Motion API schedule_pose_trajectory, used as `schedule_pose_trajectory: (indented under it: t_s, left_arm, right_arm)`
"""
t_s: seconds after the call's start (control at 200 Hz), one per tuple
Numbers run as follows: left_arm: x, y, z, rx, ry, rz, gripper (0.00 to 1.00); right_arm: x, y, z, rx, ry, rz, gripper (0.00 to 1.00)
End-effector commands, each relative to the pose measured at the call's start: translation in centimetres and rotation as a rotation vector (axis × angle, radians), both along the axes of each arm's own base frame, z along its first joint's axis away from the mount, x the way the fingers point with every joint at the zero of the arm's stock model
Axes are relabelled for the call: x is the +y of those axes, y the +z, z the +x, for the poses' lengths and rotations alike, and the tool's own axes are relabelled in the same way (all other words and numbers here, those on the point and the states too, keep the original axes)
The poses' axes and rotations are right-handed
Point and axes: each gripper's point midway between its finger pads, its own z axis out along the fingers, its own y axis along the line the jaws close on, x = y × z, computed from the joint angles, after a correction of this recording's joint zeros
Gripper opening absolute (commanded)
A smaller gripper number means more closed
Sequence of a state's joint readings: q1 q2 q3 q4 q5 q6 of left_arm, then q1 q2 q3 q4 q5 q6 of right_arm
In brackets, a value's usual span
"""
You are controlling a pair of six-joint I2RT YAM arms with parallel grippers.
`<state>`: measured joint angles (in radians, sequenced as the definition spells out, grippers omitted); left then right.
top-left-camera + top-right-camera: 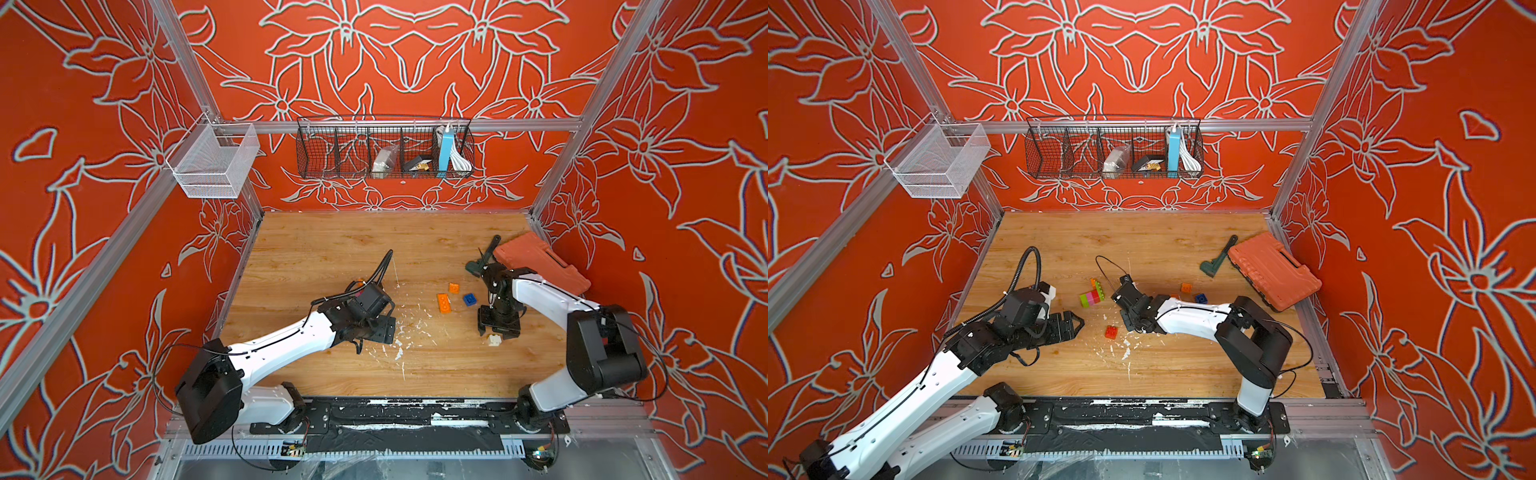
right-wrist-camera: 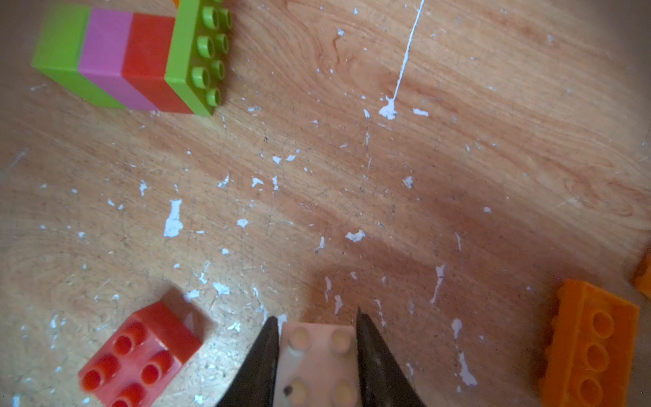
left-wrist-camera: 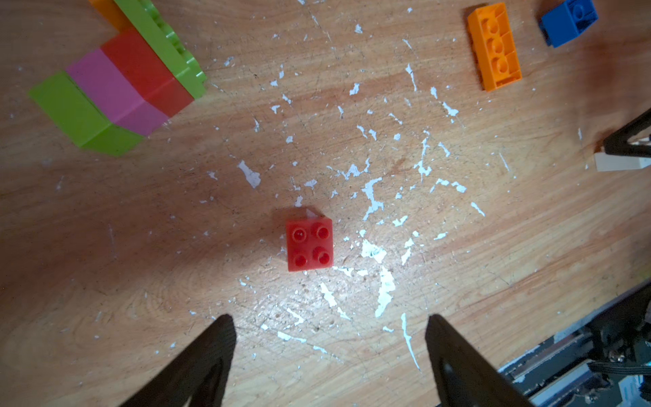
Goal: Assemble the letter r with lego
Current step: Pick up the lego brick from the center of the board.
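Right end effector (image 2: 316, 315) narrowly straddles the white brick (image 2: 317, 359) (clamped or not, I cannot tell). Left end effector (image 3: 329, 317), wide and empty, faces the red 2x2 brick (image 3: 309, 244) straight ahead, square, toward the front edge of the tabletop (image 3: 105, 282).

Scuffed wooden tabletop (image 1: 1163, 237), white paint flecks (image 1: 1125, 351) all over the middle. Red 2x2 brick (image 3: 309, 244) sits studs-up among them. Toppled green-pink-red-green stack (image 1: 1092, 296) at its 11 o'clock; long orange brick (image 1: 444, 302), small orange brick (image 1: 1186, 287) and blue brick (image 1: 1201, 298) around 2. White brick (image 1: 494, 340) at the long orange one's 4. Ribbed orange case (image 1: 1273, 270) and dark tool (image 1: 1214, 259) farther out, also 2.
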<state>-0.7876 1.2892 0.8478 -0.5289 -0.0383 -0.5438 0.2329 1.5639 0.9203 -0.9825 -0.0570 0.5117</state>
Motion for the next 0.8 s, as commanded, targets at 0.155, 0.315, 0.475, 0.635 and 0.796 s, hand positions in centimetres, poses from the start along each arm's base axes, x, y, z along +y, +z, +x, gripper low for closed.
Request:
schedule_pose_trajectory:
  t_s: [0.155, 0.315, 0.475, 0.635, 0.796]
  left_arm:
    - [-0.1, 0.4, -0.2, -0.006, 0.002, -0.019, 0.85]
    - [0.2, 0.7, -0.3, -0.017, 0.007, -0.019, 0.85]
    - [0.3, 0.9, -0.3, -0.024, 0.012, -0.022, 0.84]
    - [0.7, 1.8, -0.2, -0.045, 0.035, -0.038, 0.85]
    - [2.0, 2.5, 0.1, -0.052, 0.09, -0.072, 0.85]
  right_arm:
    - [-0.4, -1.5, -0.8, 0.063, -0.01, -0.019, 0.56]
    - [-0.4, -1.9, -1.0, 0.068, -0.01, -0.019, 0.39]
    - [-0.3, -1.5, -0.9, 0.048, -0.005, -0.008, 0.27]
    - [1.3, 0.5, -0.2, -0.044, 0.065, 0.011, 0.22]
    - [5.8, 2.7, 1.1, -0.186, 0.224, 0.008, 0.21]
